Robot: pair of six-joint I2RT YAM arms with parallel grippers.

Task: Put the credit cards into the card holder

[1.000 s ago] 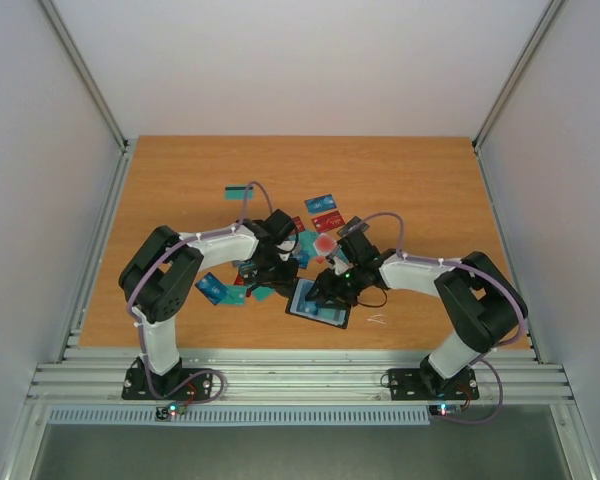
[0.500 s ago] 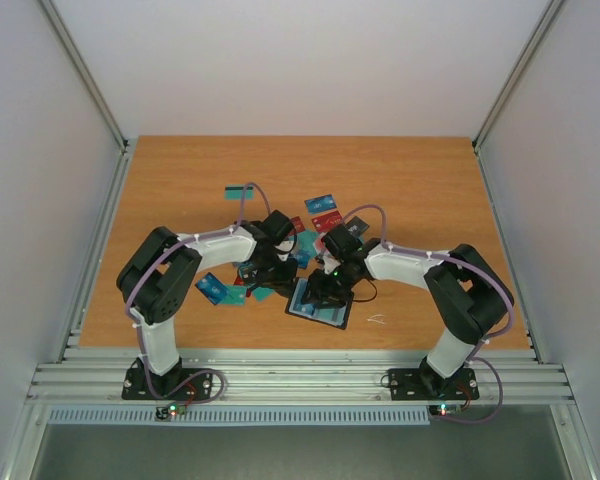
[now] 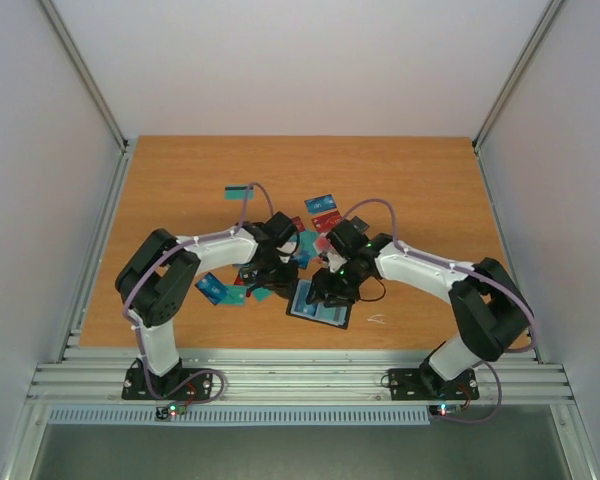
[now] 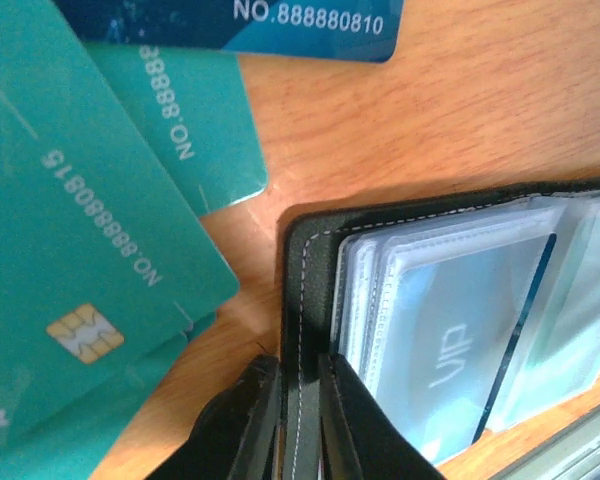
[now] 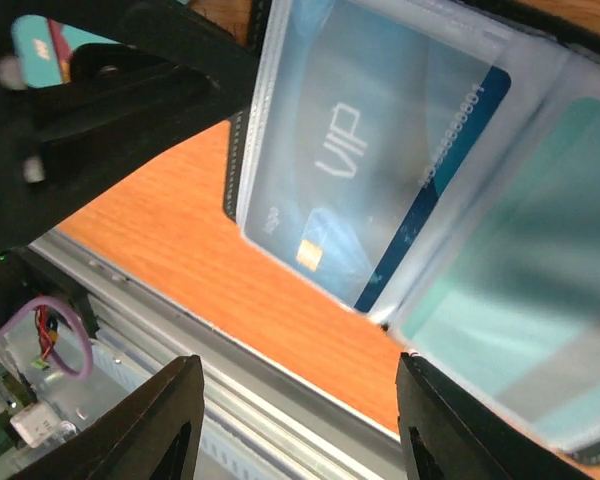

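Open black stitched-leather card holder [image 4: 305, 260], clear sleeves [image 4: 375, 300], blue VIP card [image 4: 450, 350] inside; left gripper [image 4: 298, 378] slightly open at its left edge; right gripper [image 5: 295, 385] spread.

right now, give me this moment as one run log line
left jaws: slightly open at card holder edge | right jaws: open over holder | blue VIP card: inside holder | teal cards: loose, outside holder

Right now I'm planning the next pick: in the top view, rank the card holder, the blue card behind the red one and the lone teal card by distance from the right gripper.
1. card holder, directly under the right gripper.
2. blue card, behind, mid-table.
3. teal card, far back left.
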